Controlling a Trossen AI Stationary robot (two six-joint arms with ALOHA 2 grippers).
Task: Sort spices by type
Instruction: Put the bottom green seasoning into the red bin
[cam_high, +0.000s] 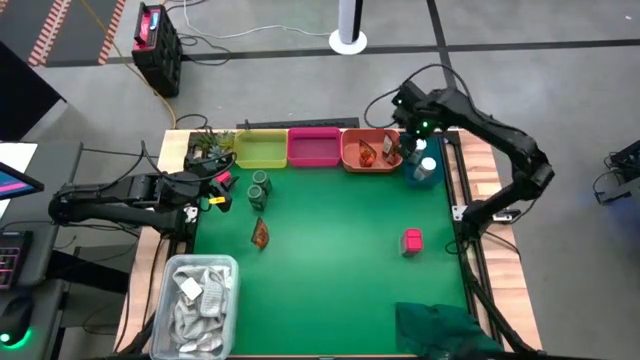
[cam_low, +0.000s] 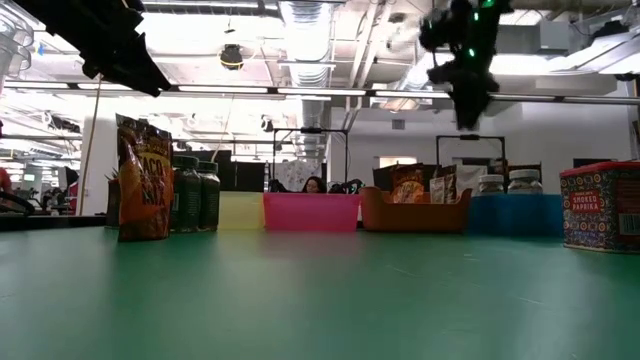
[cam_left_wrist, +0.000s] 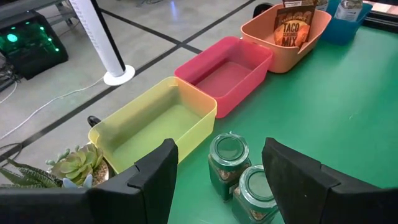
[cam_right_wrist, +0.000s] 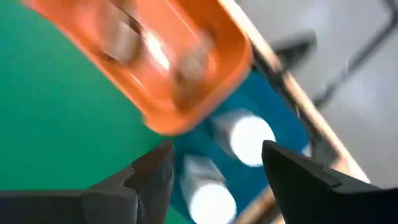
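Two dark green jars (cam_high: 260, 188) stand upright side by side on the green table, in front of the yellow tray (cam_high: 260, 150). My left gripper (cam_left_wrist: 219, 144) is open and hovers just left of the jars (cam_left_wrist: 239, 180), touching nothing. One orange-brown packet (cam_high: 260, 235) stands on the table; two more (cam_left_wrist: 292, 25) stand in the orange tray (cam_high: 368, 160). One pink box (cam_high: 412, 241) stands toward the table's right side. Two white-capped jars (cam_right_wrist: 249, 137) sit in the teal tray (cam_high: 424, 172). My right gripper (cam_right_wrist: 217, 146) is open above them.
The pink tray (cam_high: 313, 147) sits between the yellow and orange trays along the far edge. A clear tub of grey-white cloth items is at the near left corner, a dark green cloth (cam_high: 445, 328) at the near right. A small plant (cam_high: 205, 145) stands at the far left.
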